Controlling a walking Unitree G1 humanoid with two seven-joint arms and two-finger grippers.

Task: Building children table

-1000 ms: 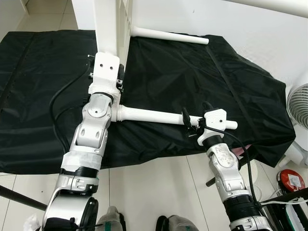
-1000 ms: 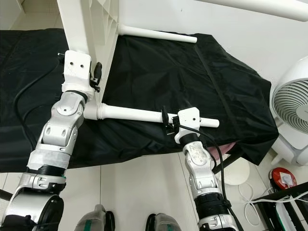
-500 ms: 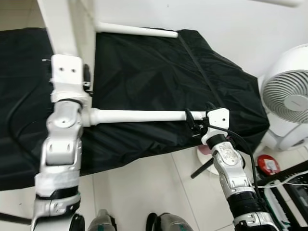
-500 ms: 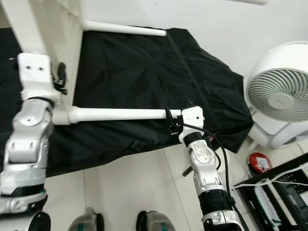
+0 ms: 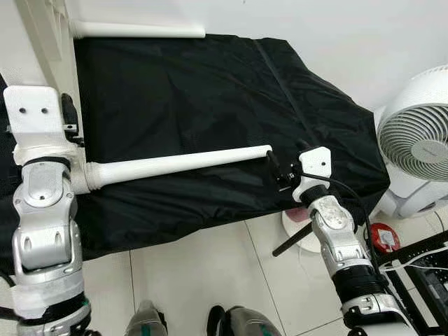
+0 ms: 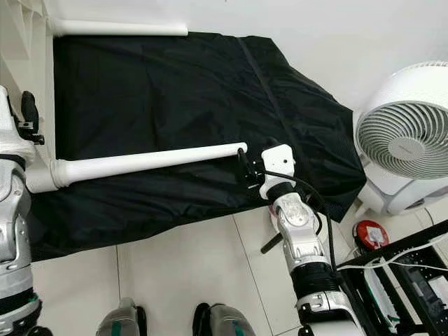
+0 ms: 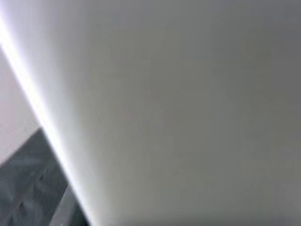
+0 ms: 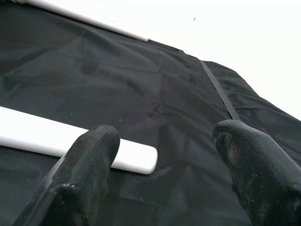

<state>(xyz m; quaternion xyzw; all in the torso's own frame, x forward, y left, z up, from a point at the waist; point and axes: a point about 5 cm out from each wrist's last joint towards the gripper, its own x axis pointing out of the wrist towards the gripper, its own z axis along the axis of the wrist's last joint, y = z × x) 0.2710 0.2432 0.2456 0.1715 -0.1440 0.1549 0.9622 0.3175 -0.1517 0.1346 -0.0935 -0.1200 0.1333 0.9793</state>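
Note:
The white children's table stands on its side, its frame point(image 5: 52, 42) at the far left over the black cloth point(image 5: 196, 91). One white leg point(image 5: 133, 29) juts out at the top and a second leg point(image 5: 175, 162) reaches toward the right. My left gripper point(image 5: 67, 117) clamps the frame's edge, and the left wrist view has the white panel point(image 7: 178, 103) pressed up close. My right gripper point(image 5: 278, 170) is open just past the second leg's free tip. In the right wrist view that tip point(image 8: 138, 159) lies beside one finger point(image 8: 89, 160), apart from the other.
A white fan point(image 5: 416, 143) stands close at the right. Below it on the tiled floor are a red round object point(image 5: 383, 238) and a black rack with cables point(image 5: 420, 269). A white round base point(image 5: 297, 222) peeks from under the cloth's edge. My feet point(image 5: 238, 325) are at the bottom.
The camera has turned right. My right gripper, earlier open at the leg near its end, has slid off past the tip and is still open. The leg's free end now sits slightly higher.

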